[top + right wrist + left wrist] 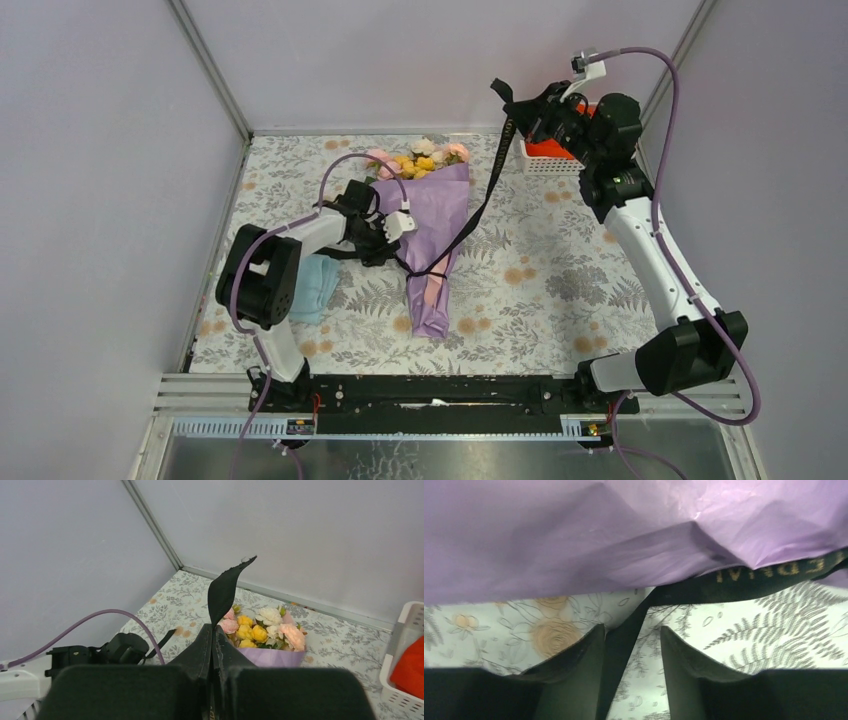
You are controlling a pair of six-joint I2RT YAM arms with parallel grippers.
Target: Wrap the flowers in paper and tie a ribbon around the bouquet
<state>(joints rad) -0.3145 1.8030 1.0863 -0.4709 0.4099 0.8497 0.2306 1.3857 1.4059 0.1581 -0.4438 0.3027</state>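
Note:
The bouquet lies on the table: pink, yellow and white flowers (pixel 420 160) in a purple paper (pixel 437 215) cone with its tip toward me. A black ribbon (pixel 487 195) loops round the cone's lower part and rises to my right gripper (pixel 527 115), which is raised and shut on it. In the right wrist view the ribbon (pixel 227 587) end sticks up past the shut fingertips, above the flowers (pixel 260 627). My left gripper (pixel 393 240) sits low at the cone's left side. Its jaws stand apart beside the paper (pixel 574 540), and a ribbon (pixel 624 650) strand runs between them along the left finger (pixel 574 675).
A light blue folded cloth (pixel 318 285) lies by the left arm. A white basket (pixel 545 162) holding an orange cloth (pixel 548 148) stands at the back right, just under the right gripper. Grey walls close in the floral table on three sides.

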